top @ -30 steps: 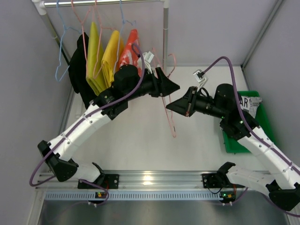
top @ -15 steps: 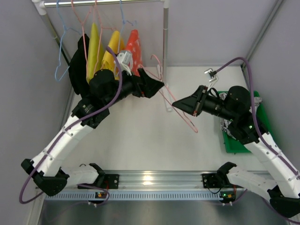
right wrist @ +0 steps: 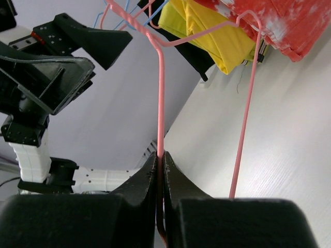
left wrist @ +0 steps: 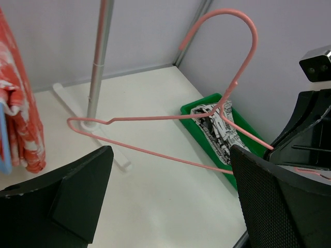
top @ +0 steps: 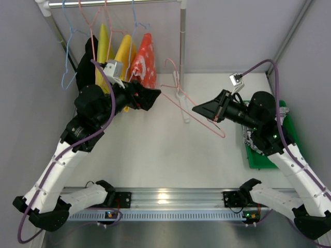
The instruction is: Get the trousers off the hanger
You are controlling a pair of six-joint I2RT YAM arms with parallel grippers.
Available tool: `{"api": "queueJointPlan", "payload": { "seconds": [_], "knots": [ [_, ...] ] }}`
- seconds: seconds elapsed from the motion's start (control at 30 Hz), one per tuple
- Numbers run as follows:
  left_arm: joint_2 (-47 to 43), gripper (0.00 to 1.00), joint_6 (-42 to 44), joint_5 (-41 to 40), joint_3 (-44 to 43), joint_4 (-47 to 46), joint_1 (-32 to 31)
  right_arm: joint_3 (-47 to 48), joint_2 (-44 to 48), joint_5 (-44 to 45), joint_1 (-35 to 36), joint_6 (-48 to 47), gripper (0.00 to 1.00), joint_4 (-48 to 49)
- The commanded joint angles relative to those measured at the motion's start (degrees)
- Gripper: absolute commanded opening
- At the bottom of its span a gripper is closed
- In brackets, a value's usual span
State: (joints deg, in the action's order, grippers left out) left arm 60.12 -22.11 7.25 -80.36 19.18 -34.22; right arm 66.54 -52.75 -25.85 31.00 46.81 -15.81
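Hanger (left wrist: 155, 118), pink and bare, pinched between the closed fingers of the right gripper (right wrist: 160, 157) above the table; left gripper (top: 158, 93) spread wide, holding nothing; trousers (left wrist: 218, 129) crumpled in green bin (left wrist: 192, 111).

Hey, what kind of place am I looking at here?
Probably a robot lab cell mocked up as a wardrobe: a clothes rail with hung garments, a left arm and right arm bolted to a metal rail at the table edge, and plain grey walls.
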Motion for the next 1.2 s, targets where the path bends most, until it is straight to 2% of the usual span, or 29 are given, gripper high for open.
{"api": "queueJointPlan", "payload": {
  "seconds": [0.0, 0.17, 0.33, 0.53, 0.73, 0.9, 1.17],
  "knots": [
    [-2.10, 0.99, 1.63, -1.79, 0.55, -0.28, 1.43, 3.59, -0.69, 0.45, -1.73, 3.11, 0.00, 4.21],
    [-2.99, 0.99, 2.85, -4.16, 0.20, 0.07, 3.45, 4.29, -0.16, 1.85, -4.28, 4.17, 0.00, 4.65],
    [-3.16, 0.99, 3.91, -6.63, -1.90, 1.30, 6.09, 9.73, -2.00, 6.58, -4.99, 1.37, 0.00, 6.14],
    [-4.83, 0.99, 6.90, -13.04, -4.01, 3.14, 8.20, 19.23, -7.62, 13.36, -4.90, -1.80, 0.00, 4.04],
    [-7.73, 0.99, 8.66, -17.70, -5.16, 3.67, 10.40, 30.20, -16.04, 12.93, -4.90, -1.20, 0.00, 4.56],
    [-9.75, 0.99, 7.87, -19.28, -3.50, 3.32, 11.98, 32.86, -20.63, 12.13, -4.73, 3.89, 0.00, 4.83],
    [-9.76, 0.99, 5.50, -21.75, -3.05, 3.14, 12.42, 39.80, -29.50, 17.32, -1.30, 3.73, 0.00, 6.58]
  ]
}}
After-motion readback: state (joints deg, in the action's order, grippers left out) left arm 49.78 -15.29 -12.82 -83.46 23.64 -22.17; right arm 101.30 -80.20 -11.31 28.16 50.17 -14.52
